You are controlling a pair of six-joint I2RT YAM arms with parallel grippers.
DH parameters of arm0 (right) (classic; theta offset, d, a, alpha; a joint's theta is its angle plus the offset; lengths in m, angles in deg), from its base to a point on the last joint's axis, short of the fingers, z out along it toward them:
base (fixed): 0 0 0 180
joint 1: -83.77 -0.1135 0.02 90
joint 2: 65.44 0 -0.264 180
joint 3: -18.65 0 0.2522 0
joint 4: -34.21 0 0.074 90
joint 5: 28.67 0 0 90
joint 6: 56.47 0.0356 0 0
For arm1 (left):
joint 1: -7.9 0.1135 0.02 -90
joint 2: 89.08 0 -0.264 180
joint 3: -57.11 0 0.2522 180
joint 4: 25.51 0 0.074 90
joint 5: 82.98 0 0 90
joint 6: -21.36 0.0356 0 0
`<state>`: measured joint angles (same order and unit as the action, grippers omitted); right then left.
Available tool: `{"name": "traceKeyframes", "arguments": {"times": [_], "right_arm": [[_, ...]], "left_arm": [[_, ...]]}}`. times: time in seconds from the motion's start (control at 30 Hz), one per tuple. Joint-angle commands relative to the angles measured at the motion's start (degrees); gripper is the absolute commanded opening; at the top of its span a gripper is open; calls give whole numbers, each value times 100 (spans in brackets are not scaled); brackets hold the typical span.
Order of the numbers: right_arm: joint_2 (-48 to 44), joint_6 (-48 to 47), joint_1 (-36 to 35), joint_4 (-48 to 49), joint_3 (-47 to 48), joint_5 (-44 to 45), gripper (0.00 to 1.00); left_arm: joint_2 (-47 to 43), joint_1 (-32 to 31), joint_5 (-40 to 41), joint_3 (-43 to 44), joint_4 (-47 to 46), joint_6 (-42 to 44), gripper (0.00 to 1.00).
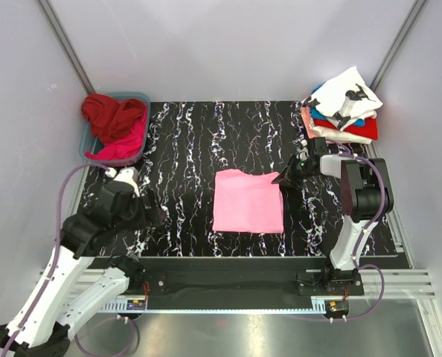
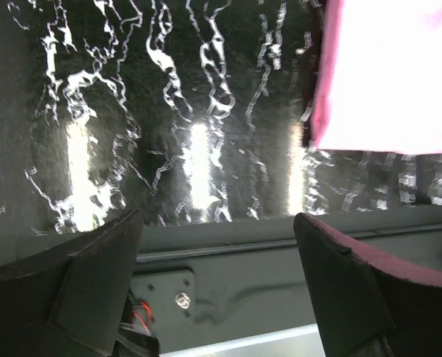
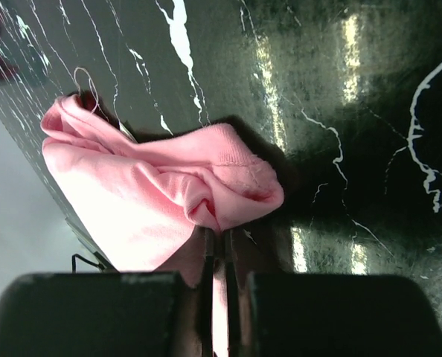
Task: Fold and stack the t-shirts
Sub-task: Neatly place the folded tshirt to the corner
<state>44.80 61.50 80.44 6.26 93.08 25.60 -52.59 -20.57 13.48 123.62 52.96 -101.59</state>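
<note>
The pink shirt [image 1: 248, 201] lies folded in the middle of the table [image 1: 184, 149]. The right gripper [image 3: 216, 234] pinches its back right corner tight. The left gripper [image 2: 217, 253] hangs wide apart beside the shirt, holding nothing. A pile of shirts [image 1: 344, 108] sits at the back right. Red shirts [image 1: 115, 123], maybe two, fill a bin [image 1: 82, 140].

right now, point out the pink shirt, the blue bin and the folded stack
pink shirt [image 1: 247, 202]: top view, middle of the cloth
blue bin [image 1: 84, 143]: top view, left wall
folded stack [image 1: 346, 100]: top view, white printed shirt on top
</note>
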Motion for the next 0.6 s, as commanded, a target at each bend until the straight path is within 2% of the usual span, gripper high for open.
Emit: {"name": "traceKeyframes", "arguments": {"times": [0.0, 0.07, 0.17, 0.27, 0.3, 0.37, 0.57], "right_arm": [[16, -72, -18, 31, -55, -101, 0], [-81, -11, -18, 66, -72, -101, 0], [-212, 77, -27, 49, -20, -22, 0], [-248, 60, -10, -187, 208, 179, 0], [-248, 42, -9, -284, 400, 223, 0], [-239, 7, -18, -496, 595, 320, 0], [-222, -63, -18, -716, 938, 610, 0]], "left_arm": [[147, -10, -101, 1296, 127, -744, 91], [392, -10, -162, 2303, 270, -993, 95], [534, -10, -802, 3150, -341, -1450, 98], [377, -10, -1058, 3320, -1001, -2222, 99], [307, -10, -1137, 3268, -1613, -2599, 99], [114, -10, -1086, 3171, -2118, -2987, 99], [43, -10, -656, 3593, -2190, -3341, 99]]}}
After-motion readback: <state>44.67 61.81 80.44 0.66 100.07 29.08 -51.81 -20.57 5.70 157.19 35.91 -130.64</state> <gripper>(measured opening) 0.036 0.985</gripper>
